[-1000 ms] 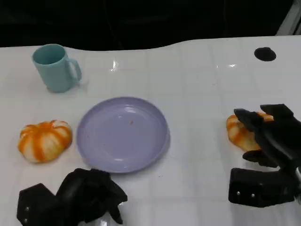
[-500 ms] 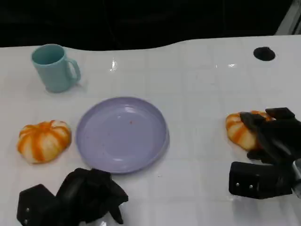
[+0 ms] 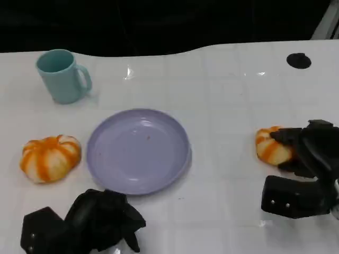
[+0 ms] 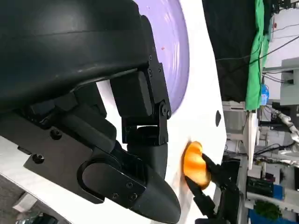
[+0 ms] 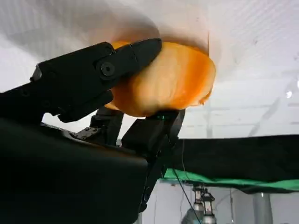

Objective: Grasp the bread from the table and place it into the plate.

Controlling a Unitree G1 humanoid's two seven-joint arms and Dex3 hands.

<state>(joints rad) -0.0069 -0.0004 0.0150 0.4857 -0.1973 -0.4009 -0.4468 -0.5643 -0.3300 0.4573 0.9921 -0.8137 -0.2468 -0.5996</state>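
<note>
Right hand (image 3: 307, 153) sits at about 4 o'clock on the table (image 3: 228, 95), fingers (image 5: 93, 70) wrapped over and under the bread (image 3: 271, 146), pinching it from both sides; looks like a grasp being set up for the lift. Bread is touching the table by the look of it, well apart from the plate (image 3: 137, 151), which lies near the middle, slightly to the 7 o'clock side. The hand comes at the bread from the outer side, probably so the carry toward 9 o'clock goes straight to the plate. Left hand (image 3: 87, 225) rests low at 7 o'clock, fingers curled in on nothing, parked out of the way. Bread: round, domed bun, orange with paler cream stripes, smooth glossy crust, soft-looking; from the right wrist it bulges between the fingers. A second similar striped bun (image 3: 50, 157) sits at 9 o'clock beside the plate, untouched. Teal mug (image 3: 62, 75) at 10 o'clock, handle toward the plate side. Small black dot (image 3: 298, 60) at 2 o'clock.
</note>
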